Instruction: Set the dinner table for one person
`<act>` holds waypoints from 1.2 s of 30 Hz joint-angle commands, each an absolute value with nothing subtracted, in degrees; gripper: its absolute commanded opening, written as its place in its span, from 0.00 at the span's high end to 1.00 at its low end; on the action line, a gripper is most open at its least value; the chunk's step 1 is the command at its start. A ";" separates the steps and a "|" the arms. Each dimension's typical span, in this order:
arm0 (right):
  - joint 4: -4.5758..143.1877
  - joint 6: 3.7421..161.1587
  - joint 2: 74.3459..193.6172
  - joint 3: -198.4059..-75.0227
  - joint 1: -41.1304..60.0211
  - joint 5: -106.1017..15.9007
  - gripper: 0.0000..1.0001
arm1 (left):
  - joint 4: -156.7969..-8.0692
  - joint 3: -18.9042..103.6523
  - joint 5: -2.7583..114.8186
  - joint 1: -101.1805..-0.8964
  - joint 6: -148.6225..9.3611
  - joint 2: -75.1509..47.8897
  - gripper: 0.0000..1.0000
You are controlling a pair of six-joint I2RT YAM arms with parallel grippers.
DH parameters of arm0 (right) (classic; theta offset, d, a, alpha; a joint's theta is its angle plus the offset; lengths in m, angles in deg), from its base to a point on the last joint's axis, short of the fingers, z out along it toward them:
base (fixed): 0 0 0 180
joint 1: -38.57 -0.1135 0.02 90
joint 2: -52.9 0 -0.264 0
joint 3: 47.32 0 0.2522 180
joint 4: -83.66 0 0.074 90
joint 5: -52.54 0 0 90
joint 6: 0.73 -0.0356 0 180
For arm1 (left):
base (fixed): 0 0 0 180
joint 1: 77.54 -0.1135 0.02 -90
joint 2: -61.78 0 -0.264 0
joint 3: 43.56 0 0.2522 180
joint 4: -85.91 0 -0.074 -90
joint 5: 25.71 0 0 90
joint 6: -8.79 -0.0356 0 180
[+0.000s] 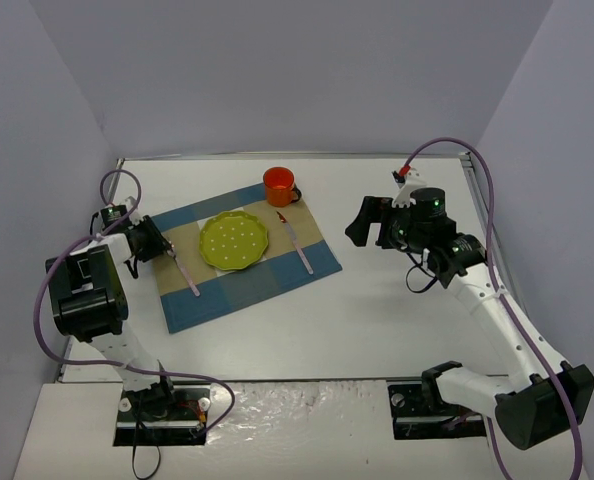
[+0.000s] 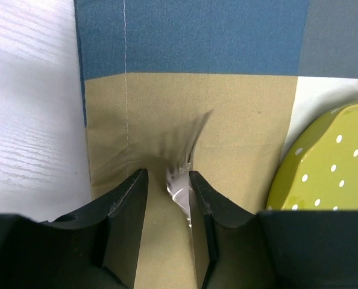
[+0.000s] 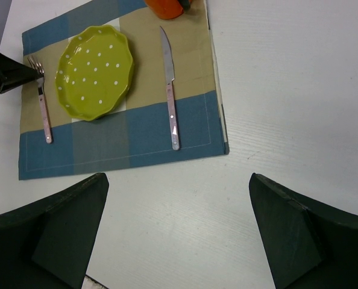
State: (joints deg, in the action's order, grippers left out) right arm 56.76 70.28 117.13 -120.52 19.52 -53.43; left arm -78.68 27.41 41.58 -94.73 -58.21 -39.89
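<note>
The dinner table [image 1: 407, 310] is a white top carrying a blue-and-tan checked placemat [image 1: 247, 290]. On the mat lie a green dotted plate [image 1: 234, 241], a knife [image 1: 299, 247] to its right, a fork [image 1: 185, 275] to its left and an orange mug [image 1: 280, 186] at the far edge. My left gripper [image 1: 155, 240] is low over the fork's tines. In the left wrist view [image 2: 168, 173] its jaws stand narrowly apart with the fork head [image 2: 180, 183] lying between them, against the right finger. My right gripper [image 1: 369, 222] is open and empty above bare table right of the mat.
The right wrist view shows the plate [image 3: 94, 72], knife [image 3: 170, 90], fork [image 3: 43, 108] and placemat [image 3: 125, 132], with my right gripper [image 3: 178, 177] wide open over the tabletop [image 3: 287, 90]. Grey walls enclose the table on three sides.
</note>
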 commanded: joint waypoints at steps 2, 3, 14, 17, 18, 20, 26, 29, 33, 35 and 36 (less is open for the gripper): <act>58.79 70.42 115.08 -120.58 20.12 -54.69 0.00 | -74.68 28.65 44.54 -95.29 -60.88 -38.41 0.73; 58.74 70.37 114.88 -120.58 20.12 -54.69 0.00 | -74.38 28.65 44.84 -95.29 -60.98 -38.66 0.74; 58.51 70.41 114.42 -120.71 20.12 -54.25 0.00 | -60.81 31.24 57.07 -89.91 -52.24 -26.62 0.48; 58.46 70.47 114.58 -120.58 20.12 -54.39 0.00 | -55.83 30.78 64.87 -85.02 -49.77 -24.06 0.45; 58.39 70.54 114.52 -120.58 20.12 -54.25 0.00 | -54.98 30.85 66.98 -82.44 -49.00 -23.84 0.43; 58.27 70.87 114.42 -120.62 20.20 -53.81 0.00 | -53.10 31.09 71.77 -78.89 -47.27 -23.81 0.38; 58.04 70.98 114.36 -120.67 20.29 -53.54 0.00 | -52.12 31.03 77.12 -73.41 -42.98 -26.21 0.32; 57.95 70.98 113.91 -120.52 20.29 -53.48 0.00 | -53.05 31.06 76.76 -73.19 -42.58 -28.79 0.36; 57.69 71.06 113.32 -120.16 20.37 -53.20 0.00 | -53.46 31.44 77.02 -72.79 -43.16 -31.02 0.45; 57.65 71.16 113.09 -119.93 20.38 -53.17 0.00 | -53.87 31.34 76.90 -72.77 -43.52 -31.74 0.50; 57.53 71.16 113.03 -119.81 20.38 -53.12 0.00 | -54.17 31.22 76.72 -72.72 -43.58 -32.03 0.52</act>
